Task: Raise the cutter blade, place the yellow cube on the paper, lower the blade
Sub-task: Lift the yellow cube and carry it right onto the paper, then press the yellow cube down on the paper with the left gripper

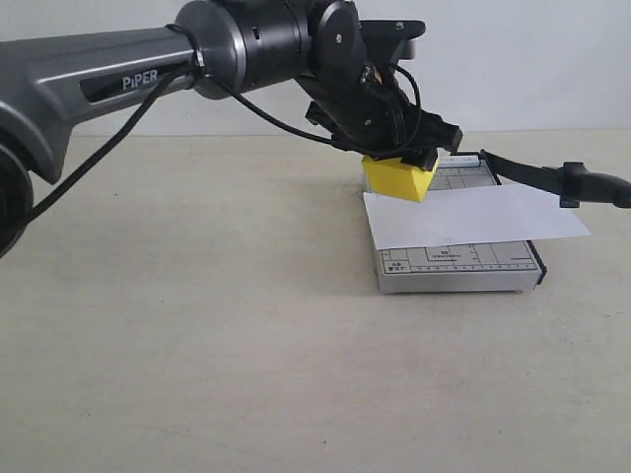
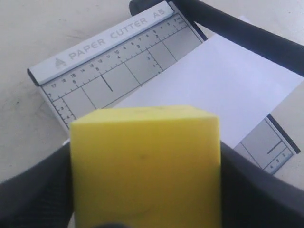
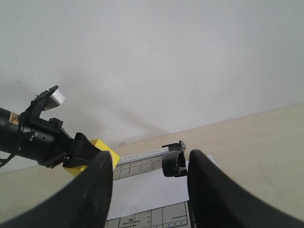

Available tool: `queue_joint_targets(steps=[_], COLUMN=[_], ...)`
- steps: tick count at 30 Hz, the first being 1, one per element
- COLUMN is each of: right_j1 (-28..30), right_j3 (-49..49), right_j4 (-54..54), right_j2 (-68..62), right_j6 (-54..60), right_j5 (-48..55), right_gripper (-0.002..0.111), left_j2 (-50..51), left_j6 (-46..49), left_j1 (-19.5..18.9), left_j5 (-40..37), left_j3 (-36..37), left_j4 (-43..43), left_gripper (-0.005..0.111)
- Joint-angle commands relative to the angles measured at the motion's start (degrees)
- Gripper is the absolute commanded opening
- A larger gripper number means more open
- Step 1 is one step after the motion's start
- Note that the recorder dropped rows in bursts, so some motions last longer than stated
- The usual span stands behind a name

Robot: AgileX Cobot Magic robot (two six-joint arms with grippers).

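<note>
The yellow cube (image 1: 399,179) looks light, stiff and matte. The left jaws clamp its flat sides near the paper (image 1: 473,219) — the right jaws stand about half open.

The base (image 1: 458,268) sits on the surface (image 1: 197,325). The paper (image 1: 473,219) lies across it. The cube (image 1: 399,177) is over the paper's back left corner. The blade (image 1: 552,177) sticks out right.

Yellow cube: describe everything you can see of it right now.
The yellow cube is bright, matte and plain-faced, with crisp edges. The left gripper clamps it on two opposite sides, tilted, above a corner of the paper that lies on the grey cutter base. Whether it touches the paper cannot be told.
</note>
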State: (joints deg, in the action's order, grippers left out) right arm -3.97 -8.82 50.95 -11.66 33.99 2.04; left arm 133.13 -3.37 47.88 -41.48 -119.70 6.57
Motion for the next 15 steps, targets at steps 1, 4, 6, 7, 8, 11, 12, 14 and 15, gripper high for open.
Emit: queue_joint_targets(steps=[1, 4, 6, 7, 8, 11, 12, 14, 15], right_j1=[0.0, 0.0, 0.0, 0.0, 0.0, 0.0, 0.0, 0.0, 0.0], right_j3=[0.1, 0.1, 0.1, 0.1, 0.1, 0.1, 0.1, 0.1, 0.1], right_j4=[-0.3, -0.3, -0.3, -0.3, -0.3, -0.3, -0.3, -0.3, -0.3], right_j2=[0.4, 0.4, 0.4, 0.4, 0.4, 0.4, 0.4, 0.4, 0.4], right_j6=[0.4, 0.4, 0.4, 0.4, 0.4, 0.4, 0.4, 0.4, 0.4], right_j5=[-0.4, -0.4, -0.4, -0.4, -0.4, -0.4, -0.4, -0.4, -0.4], right_gripper=[0.047, 0.047, 0.047, 0.047, 0.047, 0.047, 0.047, 0.047, 0.047], left_j2=[0.6, 1.2, 1.6, 1.9, 2.2, 2.9, 3.0, 3.4, 3.6], left_j6=[0.4, 0.4, 0.5, 0.7, 1.2, 1.5, 1.5, 1.5, 1.5], left_j1=[0.7, 0.7, 0.7, 0.7, 0.7, 0.7, 0.7, 0.7, 0.7], left_j5=[0.7, 0.7, 0.7, 0.7, 0.7, 0.7, 0.9, 0.9, 1.0], left_j3=[-0.5, -0.5, -0.5, -0.5, -0.5, -0.5, -0.5, -0.5, -0.5], left_j4=[0.5, 0.3, 0.0, 0.0, 0.0, 0.0, -0.1, -0.1, -0.3], left_gripper=[0.004, 0.004, 0.004, 0.004, 0.004, 0.004, 0.004, 0.004, 0.004])
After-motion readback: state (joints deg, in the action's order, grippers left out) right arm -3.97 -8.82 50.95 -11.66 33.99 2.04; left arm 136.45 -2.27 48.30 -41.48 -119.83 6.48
